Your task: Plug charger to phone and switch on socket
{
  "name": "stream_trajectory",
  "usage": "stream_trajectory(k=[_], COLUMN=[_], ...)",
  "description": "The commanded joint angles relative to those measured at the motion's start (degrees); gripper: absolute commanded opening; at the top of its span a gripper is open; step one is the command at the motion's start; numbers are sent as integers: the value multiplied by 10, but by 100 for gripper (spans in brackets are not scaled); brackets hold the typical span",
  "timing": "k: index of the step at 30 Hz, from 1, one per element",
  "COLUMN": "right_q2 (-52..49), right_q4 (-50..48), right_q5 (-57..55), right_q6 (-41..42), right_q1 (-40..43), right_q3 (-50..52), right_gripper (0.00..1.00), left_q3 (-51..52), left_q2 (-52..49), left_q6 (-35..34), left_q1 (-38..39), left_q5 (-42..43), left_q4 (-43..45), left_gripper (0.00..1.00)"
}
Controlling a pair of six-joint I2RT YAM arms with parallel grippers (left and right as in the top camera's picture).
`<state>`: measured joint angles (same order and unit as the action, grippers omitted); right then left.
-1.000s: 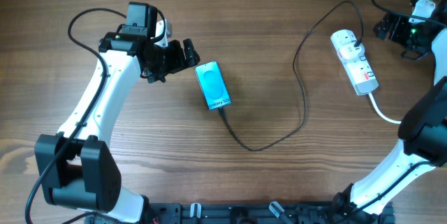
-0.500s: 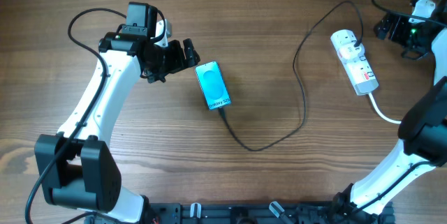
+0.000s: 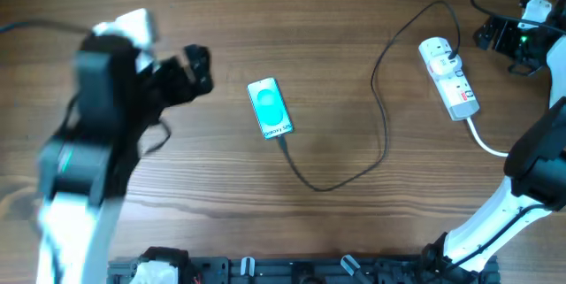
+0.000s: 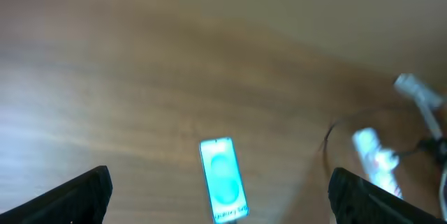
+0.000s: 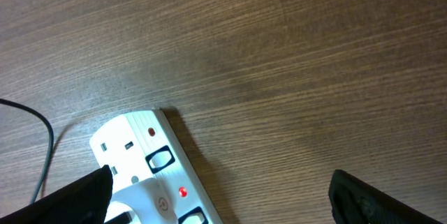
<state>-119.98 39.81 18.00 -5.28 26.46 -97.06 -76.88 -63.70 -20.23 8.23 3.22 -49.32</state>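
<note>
1. Overhead view: the small flat smartphone (image 3: 269, 107) with a bright cyan-blue screen lies face up on the brown wood-grain table (image 3: 292, 19), a little left of centre. Its white text strip is at the end nearer the robot bases.
2. The long thin black charger cable (image 3: 385, 134) meets that near end of the smartphone. It loops toward the front of the table, then climbs in a wide bend to a white plug (image 3: 453, 54).
3. The plug sits in the white elongated power strip (image 3: 449, 79) with rounded ends, which lies at the far right, well apart from the smartphone.
4. The strip's thick white cord (image 3: 482, 142) leaves its near end and curves off to the right.
5. In the right wrist view, the power strip shows two small red marks (image 5: 152, 132) beside black rocker switches (image 5: 160, 159). Whether they are switched on I cannot tell.
6. The right gripper (image 3: 491, 33) hangs near the strip's far end, apart from it. Its dark fingers (image 5: 77, 199) are spread wide with nothing between them.
7. The left gripper (image 3: 196, 67), motion-blurred, is left of the smartphone and not touching it. Its fingers (image 4: 80, 196) are spread wide and hold nothing.
</note>
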Motion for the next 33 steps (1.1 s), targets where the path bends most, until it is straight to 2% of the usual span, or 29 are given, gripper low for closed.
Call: stream_trajectory(k=[1, 8, 10, 11, 14, 16, 19, 24, 27, 29, 33], right_q2=[13, 13, 13, 13, 13, 13, 13, 13, 13, 13, 13], right_q4=[-2, -2, -2, -2, -2, -2, -2, -2, -2, -2, -2], right_q5=[10, 10, 10, 10, 10, 10, 10, 10, 10, 10, 10], right_q6=[-7, -7, -7, -7, -7, -7, -7, -7, -7, -7, -7], right_q1=[0, 0, 0, 0, 0, 0, 0, 0, 0, 0, 0], right_q3=[-3, -3, -3, -3, -3, -3, -3, -3, -3, -3, -3], right_gripper=[100, 100, 100, 100, 100, 100, 100, 100, 100, 100, 100], left_q3=[-2, 21, 53, 87, 153, 209, 286, 510, 621, 660, 707], left_q2=[163, 381, 444, 504, 599, 635, 635, 635, 635, 635, 635], left_q6=[5, 2, 3, 2, 0, 0, 1, 1, 1, 1, 1], left_q1=[-2, -1, -2, -2, -4, -6, -7, -10, -10, -10, -10], left_q5=[-123, -146, -144, -144, -142, -137, -143, -137, -129, -129, -127], left_q4=[-53, -250, -255, -247, -206, -155, -5, 428, 603, 640, 639], left_gripper=[100, 100, 100, 100, 100, 100, 100, 100, 100, 100, 100])
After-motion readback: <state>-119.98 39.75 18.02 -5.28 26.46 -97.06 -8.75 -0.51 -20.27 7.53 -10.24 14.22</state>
